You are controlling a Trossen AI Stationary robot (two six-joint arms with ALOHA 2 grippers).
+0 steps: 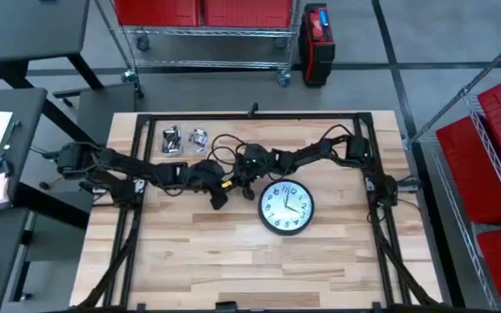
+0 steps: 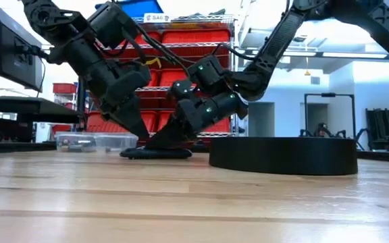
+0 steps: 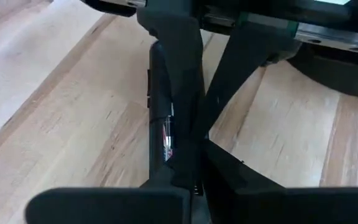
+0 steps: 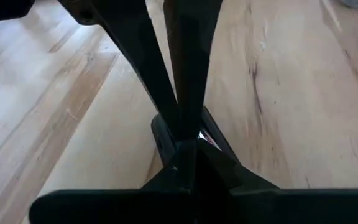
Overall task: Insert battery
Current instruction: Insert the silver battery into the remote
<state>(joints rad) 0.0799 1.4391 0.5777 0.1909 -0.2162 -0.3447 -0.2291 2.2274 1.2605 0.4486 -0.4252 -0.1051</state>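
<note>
Flat black battery holder (image 2: 155, 153) lies on worktop (image 1: 233, 261), both tools' (image 2: 140, 131) (image 2: 171, 135) tips converging on it, finger state indeterminate; wall clock (image 1: 286, 207) just beside.

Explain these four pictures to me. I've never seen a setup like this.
Two dark robot arms work over a pale wooden table. One picture looks straight down, one looks level across the tabletop, and two come from cameras on the wrists. On the table lie a round black-rimmed wall clock, face up, and two small clear plastic boxes of metal parts. The left gripper and right gripper meet, fingertips down, over a small flat black object, possibly the clock's battery holder. A battery is partly visible in it.
</note>
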